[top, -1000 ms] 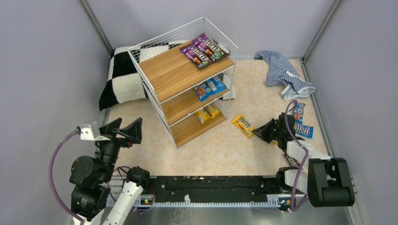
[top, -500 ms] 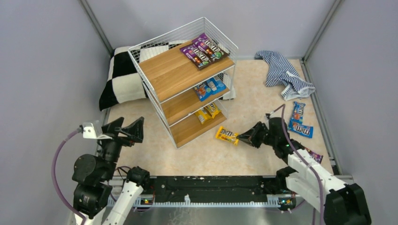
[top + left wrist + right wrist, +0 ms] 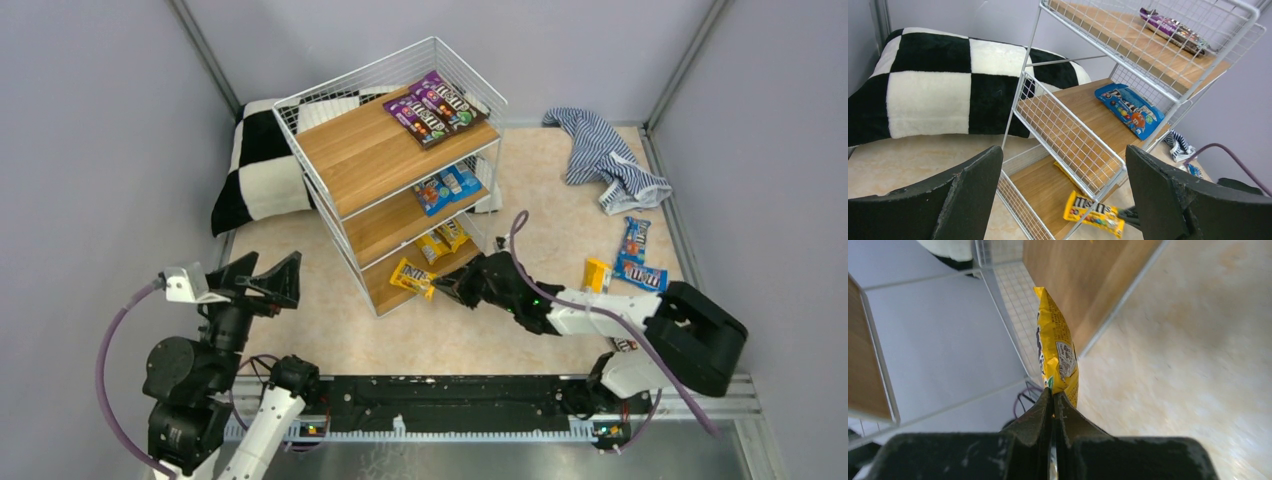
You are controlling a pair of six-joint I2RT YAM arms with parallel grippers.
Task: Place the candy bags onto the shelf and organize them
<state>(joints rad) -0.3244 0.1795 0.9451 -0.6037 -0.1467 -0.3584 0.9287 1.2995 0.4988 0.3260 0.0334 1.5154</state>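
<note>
The shelf (image 3: 366, 152) stands at the back centre, with purple candy bags (image 3: 435, 108) on its top board, blue ones (image 3: 447, 187) on the middle board and yellow ones (image 3: 442, 240) on the bottom board. My right gripper (image 3: 447, 287) is shut on a yellow candy bag (image 3: 412, 278) and holds it at the front edge of the bottom board. In the right wrist view the gripper (image 3: 1053, 395) pinches the bag's (image 3: 1057, 352) end. My left gripper (image 3: 262, 283) is open and empty, left of the shelf; its wrist view shows the held bag (image 3: 1094, 215) by the shelf (image 3: 1073, 150).
Loose on the floor at the right lie two blue bags (image 3: 634, 240), a yellow bag (image 3: 597, 274) and a partly hidden purple one (image 3: 622, 345). A checkered cushion (image 3: 260, 165) lies behind the shelf on the left. A striped cloth (image 3: 605, 160) lies at the back right.
My right arm has swung left across the floor, carrying the yellow bag from the right side to the shelf's bottom board. The left arm has barely moved.
</note>
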